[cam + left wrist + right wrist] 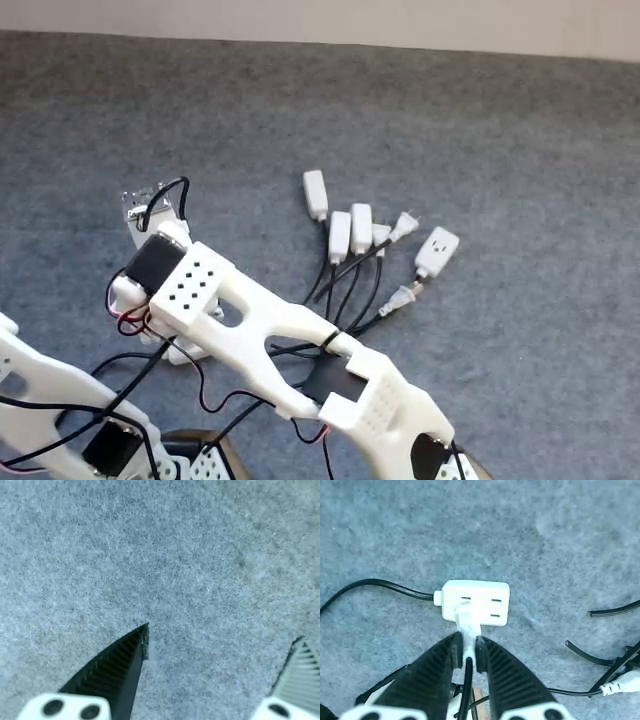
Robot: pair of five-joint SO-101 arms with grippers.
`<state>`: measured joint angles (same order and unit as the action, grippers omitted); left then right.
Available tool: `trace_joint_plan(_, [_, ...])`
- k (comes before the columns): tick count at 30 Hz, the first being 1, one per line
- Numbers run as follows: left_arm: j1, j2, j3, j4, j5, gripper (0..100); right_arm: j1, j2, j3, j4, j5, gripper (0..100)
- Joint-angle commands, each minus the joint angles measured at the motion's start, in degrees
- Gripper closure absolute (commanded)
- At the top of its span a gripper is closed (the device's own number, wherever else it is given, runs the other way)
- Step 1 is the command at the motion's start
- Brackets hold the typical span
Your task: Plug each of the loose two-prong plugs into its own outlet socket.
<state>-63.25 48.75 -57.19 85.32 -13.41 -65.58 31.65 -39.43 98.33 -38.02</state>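
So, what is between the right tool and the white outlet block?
In the right wrist view, only the white plug, gripped by the right tool, spans that stretch; its front end meets the face of the outlet block.

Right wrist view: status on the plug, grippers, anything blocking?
Right gripper shut on white two-prong plug, nosed against white outlet socket; seating unclear. Left gripper open over carpet. Three more loose plugs lie beside the other sockets.
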Motion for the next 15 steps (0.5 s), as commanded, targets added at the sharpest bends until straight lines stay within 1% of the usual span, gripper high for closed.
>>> trace_joint_plan(1, [-0.84,-1.10,-2.42,0.18,-0.53,59,1.19,-0.84,-2.24,0.04,-0.62,99.4])
trace_joint_plan(15, [-1.98,-1.10,-2.51,0.18,-0.53,59,1.10,6.55,-2.86,-0.04,-1.41,99.4])
